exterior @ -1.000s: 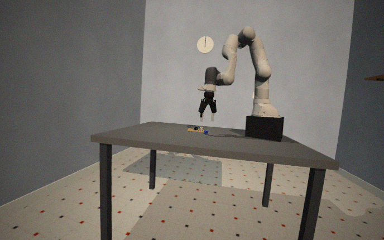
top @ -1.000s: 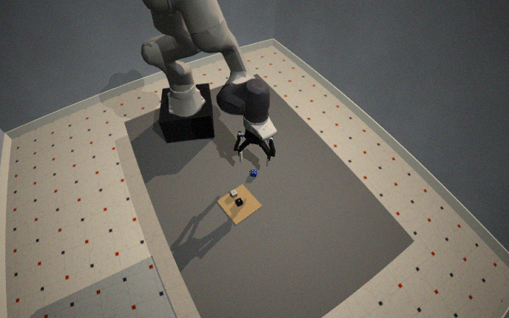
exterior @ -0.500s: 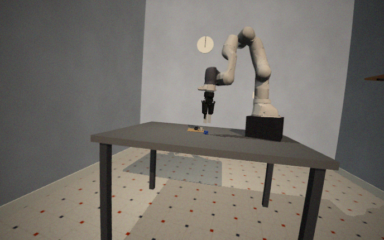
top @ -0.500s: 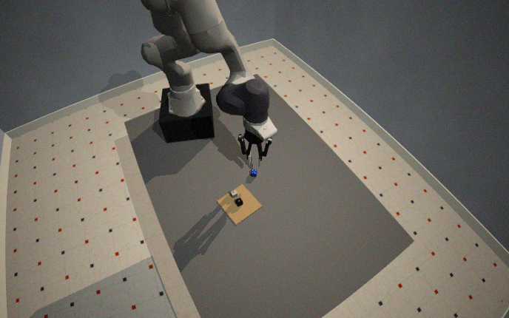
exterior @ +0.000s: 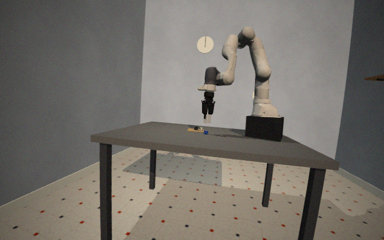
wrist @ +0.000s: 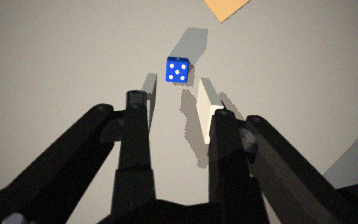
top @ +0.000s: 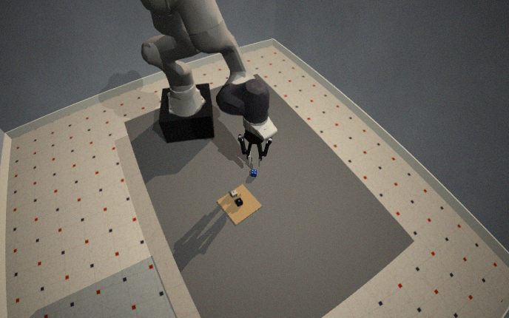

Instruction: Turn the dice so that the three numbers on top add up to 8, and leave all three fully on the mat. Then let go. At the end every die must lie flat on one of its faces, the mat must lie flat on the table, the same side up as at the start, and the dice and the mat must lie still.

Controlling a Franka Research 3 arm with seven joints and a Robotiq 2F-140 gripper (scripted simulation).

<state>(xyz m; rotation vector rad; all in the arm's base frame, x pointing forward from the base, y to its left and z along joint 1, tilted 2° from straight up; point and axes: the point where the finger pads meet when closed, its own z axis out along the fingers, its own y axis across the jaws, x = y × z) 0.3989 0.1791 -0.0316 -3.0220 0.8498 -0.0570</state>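
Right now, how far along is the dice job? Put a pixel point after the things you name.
The white die (top: 234, 193) (exterior: 201, 129) and black die (top: 239, 202) (exterior: 196, 128) already sit on the mat (top: 249, 211) (exterior: 192, 130) (wrist: 224, 9). The gripper (top: 254, 162) (exterior: 207, 122) (wrist: 177, 90) holds nothing. The blue die (top: 254, 172) (exterior: 205, 132) (wrist: 177, 70), five up, still needs moving onto the mat; whether the tops would total 8 is unclear.

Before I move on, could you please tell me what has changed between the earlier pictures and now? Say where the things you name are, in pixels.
The fingers of the black two-finger end effector (top: 254, 161) (exterior: 206, 123) (wrist: 178, 85) have drawn closer together above the table, taking hold of nothing. The small blue die (top: 253, 172) (exterior: 205, 132) (wrist: 177, 70) stayed beside the square tan mat (top: 249, 211) (exterior: 192, 130) (wrist: 224, 9), and the white die (top: 233, 193) and black die (top: 239, 202) stayed on it.
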